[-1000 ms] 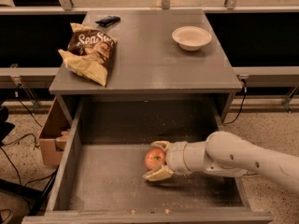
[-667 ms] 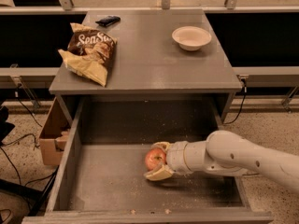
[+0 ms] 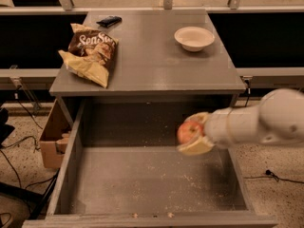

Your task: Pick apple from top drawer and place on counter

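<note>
The red and yellowish apple (image 3: 188,131) is held between the pale fingers of my gripper (image 3: 193,133). The gripper is shut on it and holds it up above the floor of the open top drawer (image 3: 142,184), towards the drawer's right side, below the level of the counter's front edge. My white arm (image 3: 266,120) comes in from the right over the drawer's right wall. The grey counter (image 3: 147,56) lies behind and above the drawer.
On the counter lie a brown chip bag (image 3: 90,51) at the left, a white bowl (image 3: 194,38) at the back right and a small dark object (image 3: 109,21) at the back. A cardboard box (image 3: 52,137) stands on the floor left of the drawer.
The gripper has lifted the apple off the drawer floor and carried it up and to the right. The camera view has not shifted.
</note>
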`<state>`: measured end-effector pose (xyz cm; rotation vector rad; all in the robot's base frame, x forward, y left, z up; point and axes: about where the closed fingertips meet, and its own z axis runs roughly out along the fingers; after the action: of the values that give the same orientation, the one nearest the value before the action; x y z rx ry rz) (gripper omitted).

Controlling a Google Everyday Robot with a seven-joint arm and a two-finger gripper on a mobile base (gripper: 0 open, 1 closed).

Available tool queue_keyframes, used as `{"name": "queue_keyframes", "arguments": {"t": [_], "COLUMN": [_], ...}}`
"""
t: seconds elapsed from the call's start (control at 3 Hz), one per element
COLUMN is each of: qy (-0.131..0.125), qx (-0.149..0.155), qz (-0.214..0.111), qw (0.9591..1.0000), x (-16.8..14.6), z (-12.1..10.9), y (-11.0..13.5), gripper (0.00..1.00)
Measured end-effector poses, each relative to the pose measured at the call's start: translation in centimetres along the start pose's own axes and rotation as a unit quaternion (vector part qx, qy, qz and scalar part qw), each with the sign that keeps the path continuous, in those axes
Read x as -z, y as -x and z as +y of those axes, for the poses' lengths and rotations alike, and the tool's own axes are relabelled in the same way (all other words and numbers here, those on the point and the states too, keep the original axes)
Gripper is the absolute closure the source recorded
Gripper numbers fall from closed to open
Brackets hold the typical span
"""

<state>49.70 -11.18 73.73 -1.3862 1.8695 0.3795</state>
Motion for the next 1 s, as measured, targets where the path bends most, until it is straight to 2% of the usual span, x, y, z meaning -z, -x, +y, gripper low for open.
{"name": "queue_keyframes", "arguments": {"t": [0.33, 0.67, 1.0], "qy": [-0.054, -0.042, 0.001], "qx": [0.001, -0.030, -0.048], "qz": [0.029, 0.040, 0.032], "qw": [0.9981, 0.9979, 0.9983], "x": [10.6, 16.9, 16.9], "z": [-5.3, -9.8, -12.4], "y": [3.5, 5.5, 7.4], "gripper": [1.00, 1.00, 1.00]}}
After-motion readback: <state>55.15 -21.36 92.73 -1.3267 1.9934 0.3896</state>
